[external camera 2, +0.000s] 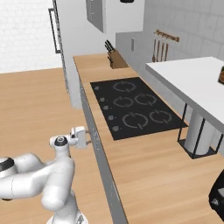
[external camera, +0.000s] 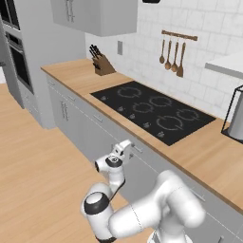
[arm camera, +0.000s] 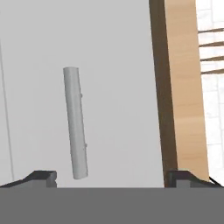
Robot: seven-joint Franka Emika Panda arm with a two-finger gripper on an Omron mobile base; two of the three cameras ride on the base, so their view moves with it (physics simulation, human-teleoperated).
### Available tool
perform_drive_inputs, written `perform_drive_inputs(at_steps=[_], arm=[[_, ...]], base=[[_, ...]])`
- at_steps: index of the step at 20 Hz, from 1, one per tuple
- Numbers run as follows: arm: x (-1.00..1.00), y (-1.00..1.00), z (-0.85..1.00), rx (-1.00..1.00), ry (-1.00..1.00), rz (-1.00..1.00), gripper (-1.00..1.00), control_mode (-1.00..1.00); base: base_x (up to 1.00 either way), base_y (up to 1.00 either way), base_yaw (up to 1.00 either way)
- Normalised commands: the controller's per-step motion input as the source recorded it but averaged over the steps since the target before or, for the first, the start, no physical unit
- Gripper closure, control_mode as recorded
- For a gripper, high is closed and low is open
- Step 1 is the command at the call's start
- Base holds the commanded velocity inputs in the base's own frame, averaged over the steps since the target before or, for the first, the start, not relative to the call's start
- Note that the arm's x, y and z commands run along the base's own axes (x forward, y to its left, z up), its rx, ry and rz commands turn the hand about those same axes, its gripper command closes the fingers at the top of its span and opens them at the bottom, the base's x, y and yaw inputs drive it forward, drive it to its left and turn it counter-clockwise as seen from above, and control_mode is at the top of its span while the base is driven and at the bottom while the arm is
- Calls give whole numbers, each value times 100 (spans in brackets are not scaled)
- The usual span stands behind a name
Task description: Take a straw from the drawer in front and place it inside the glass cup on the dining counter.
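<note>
No text, label, brand, number or sign can be read on anything in these pictures.

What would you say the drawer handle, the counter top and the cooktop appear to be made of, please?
Drawer handle: probably brushed metal, a plain grey bar with a soft matte sheen.
Counter top: light wood or wood-look laminate, with faint grain and a darker front edge.
Cooktop: likely black glass, flat and smooth, with pale printed burner rings.

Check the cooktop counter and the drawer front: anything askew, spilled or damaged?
Nothing stands out. The drawer is shut, its bar handle intact ahead of the open gripper's fingers. The cooktop, knife block and hanging wooden utensils look tidy.
</note>
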Motion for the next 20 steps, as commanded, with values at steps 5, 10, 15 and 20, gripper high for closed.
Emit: perform_drive_inputs(at_steps=[5,10,15,20], arm=[[54,-6,-46,0,6,0,-100,-100],[50,-3,-46,0,3,0,-100,-100],[37,-6,-48,0,0,0,-100,-100],[11,-17,-48,0,0,0,-100,-100]], base=[[0,0,0],[0,0,0],[0,0,0],[0,0,0]])
